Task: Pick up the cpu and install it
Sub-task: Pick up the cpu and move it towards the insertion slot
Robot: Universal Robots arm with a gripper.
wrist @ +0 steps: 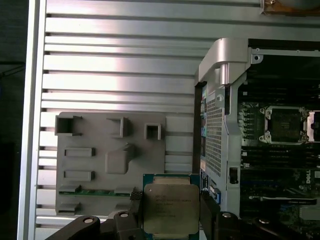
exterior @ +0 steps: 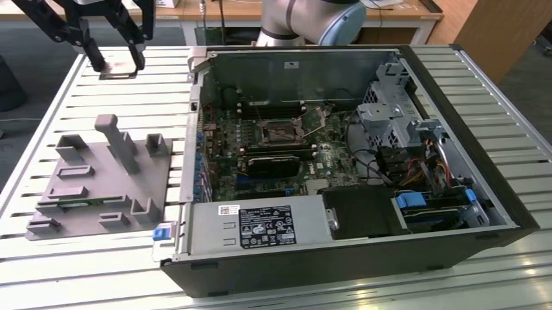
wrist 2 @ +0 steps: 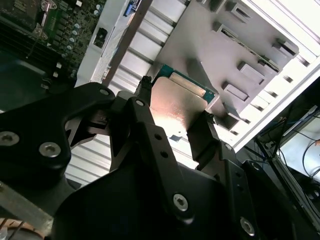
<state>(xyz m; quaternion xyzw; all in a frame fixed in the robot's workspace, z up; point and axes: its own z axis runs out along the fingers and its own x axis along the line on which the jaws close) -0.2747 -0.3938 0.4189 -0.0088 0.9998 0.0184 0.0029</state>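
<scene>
Broadly, a slatted metal table (exterior: 492, 77) carries everything. An open computer case (exterior: 293, 68) lies on its side on it and takes up the middle and the exterior view's right. Inside the case sits the green main board (exterior: 328, 158), with a grey power box (exterior: 258, 226) along the near edge. The robot arm's grey base (exterior: 311, 22) rises behind the case.

Just beside the case, on the exterior view's left, a grey plastic holder (exterior: 95, 187) with raised blocks and slots rests on the slats. A long green memory stick (wrist: 95, 191) lies in one of its slots.

The black gripper (exterior: 118, 64) hangs in the air above the table at the exterior view's far left, beyond the holder and clear of it. Its two fingers (wrist: 135, 197) are clamped on opposite edges of the cpu (wrist: 170, 207), which is lifted off every surface. The chip lies flat, and its silver top and green rim show in both wrist views (wrist 2: 175, 107).

On the board, the square socket (wrist: 284, 124) with its metal frame stands well apart from the chip.
</scene>
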